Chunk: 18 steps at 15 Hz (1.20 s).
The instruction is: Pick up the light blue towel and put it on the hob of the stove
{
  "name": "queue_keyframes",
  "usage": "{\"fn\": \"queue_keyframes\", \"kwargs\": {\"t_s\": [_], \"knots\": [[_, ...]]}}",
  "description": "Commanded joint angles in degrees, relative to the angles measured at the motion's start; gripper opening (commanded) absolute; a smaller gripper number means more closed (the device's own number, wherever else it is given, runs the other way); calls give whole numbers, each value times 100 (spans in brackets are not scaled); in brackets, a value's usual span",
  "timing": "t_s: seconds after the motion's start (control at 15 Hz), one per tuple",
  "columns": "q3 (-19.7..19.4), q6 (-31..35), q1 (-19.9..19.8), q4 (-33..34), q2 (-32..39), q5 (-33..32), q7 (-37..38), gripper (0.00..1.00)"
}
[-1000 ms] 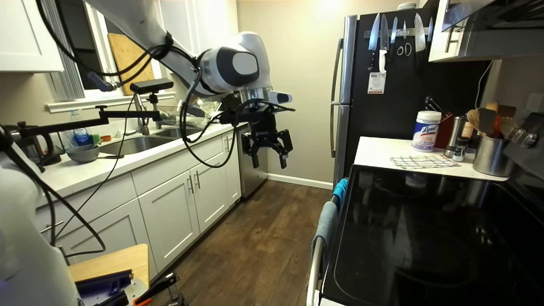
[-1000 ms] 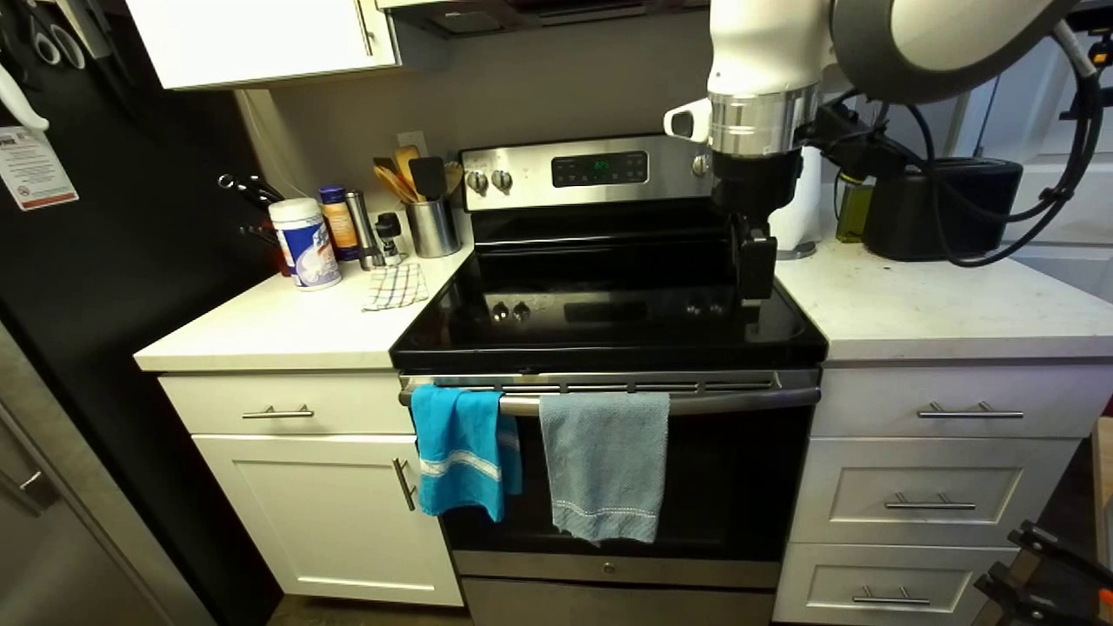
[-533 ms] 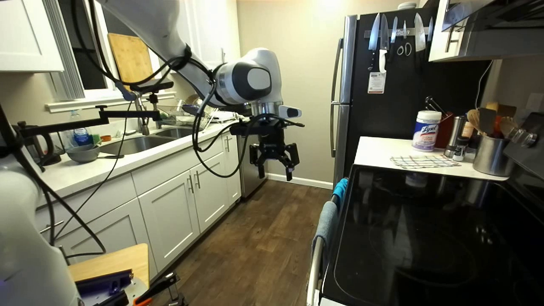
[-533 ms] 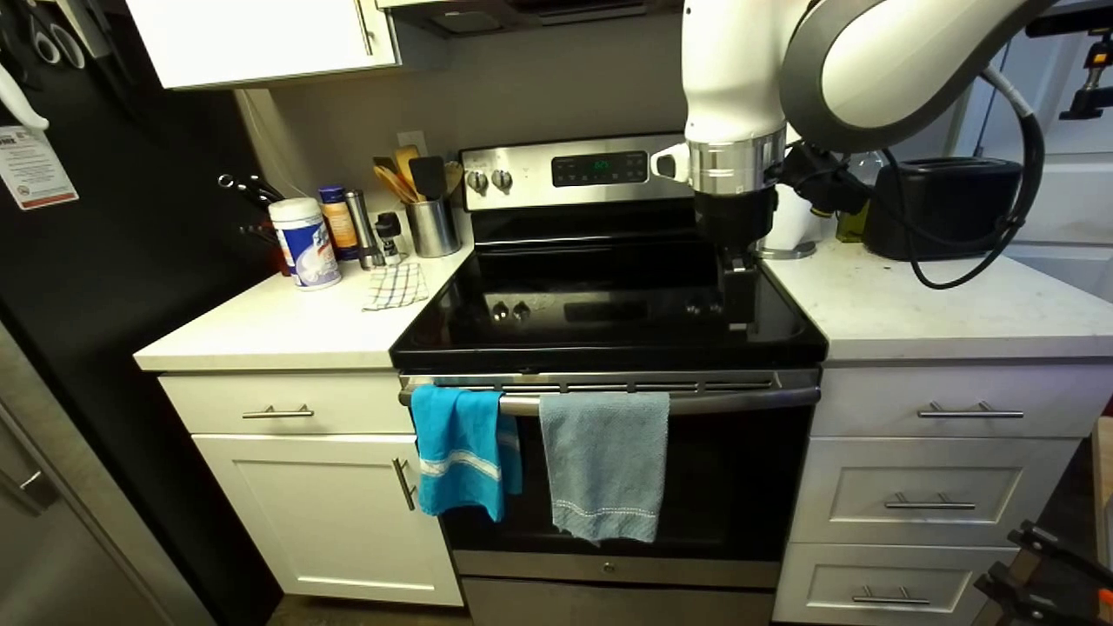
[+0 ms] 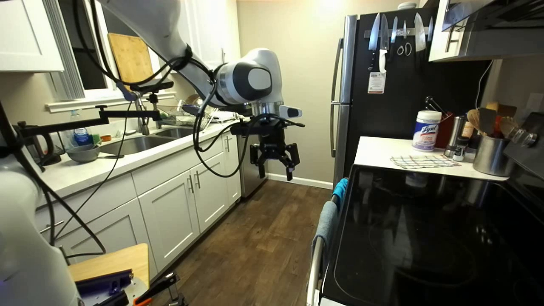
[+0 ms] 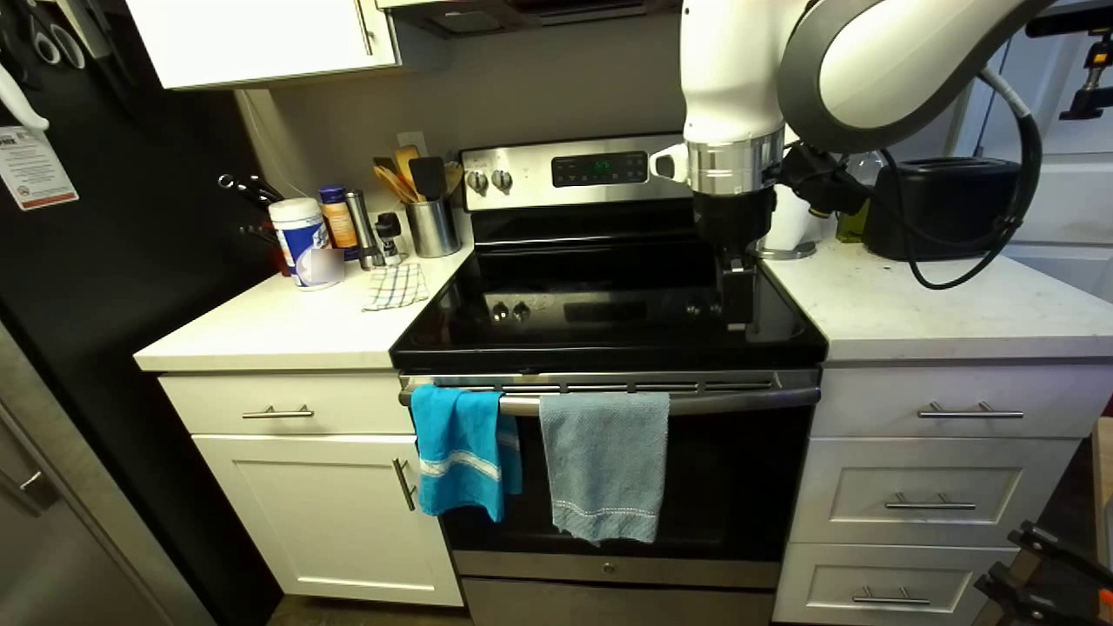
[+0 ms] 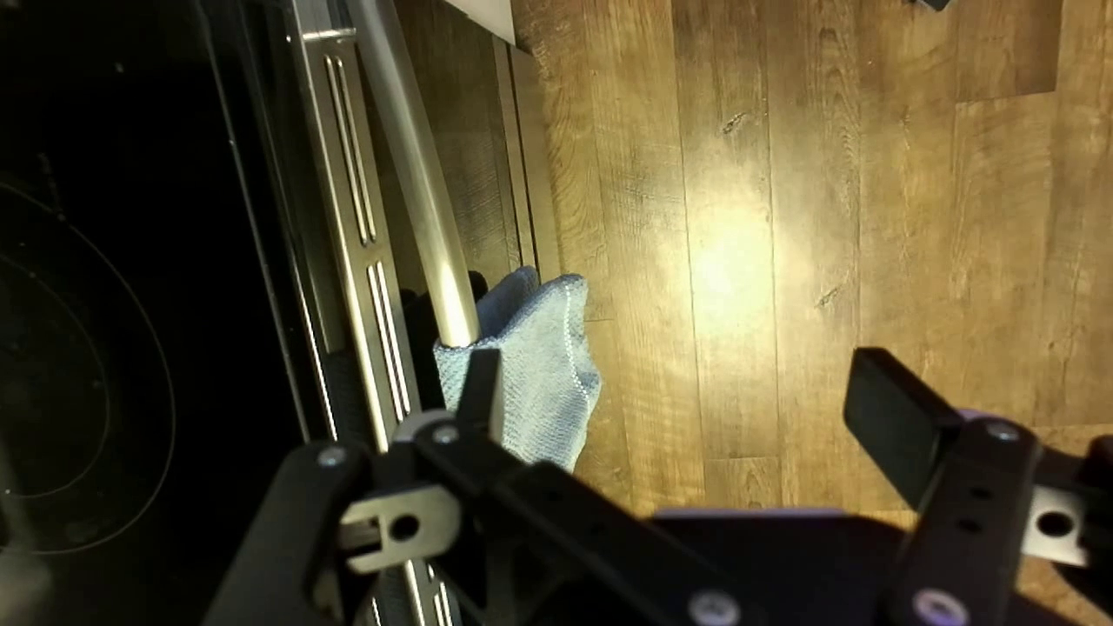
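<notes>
Both fingers (image 5: 289,173) stand apart in an exterior view; reaching seems the step. An exterior view hides their spread but shows the light blue towel (image 6: 606,469) hanging on the oven handle (image 6: 739,402), past the front corner of the bench (image 6: 287,323). The wrist view sets it off-centre: probably shift toward the hob (image 7: 87,296), then lower.
</notes>
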Motion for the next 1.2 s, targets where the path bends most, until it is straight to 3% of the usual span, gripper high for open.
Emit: {"fn": "queue_keyframes", "kwargs": {"t_s": [0.0,0.6,1.13], "knots": [[39,120,13,473,527,-517,557,100],[-99,44,198,2130,2200,-1020,545,100],[-217,331,310,2745,3241,-1029,458,100]]}}
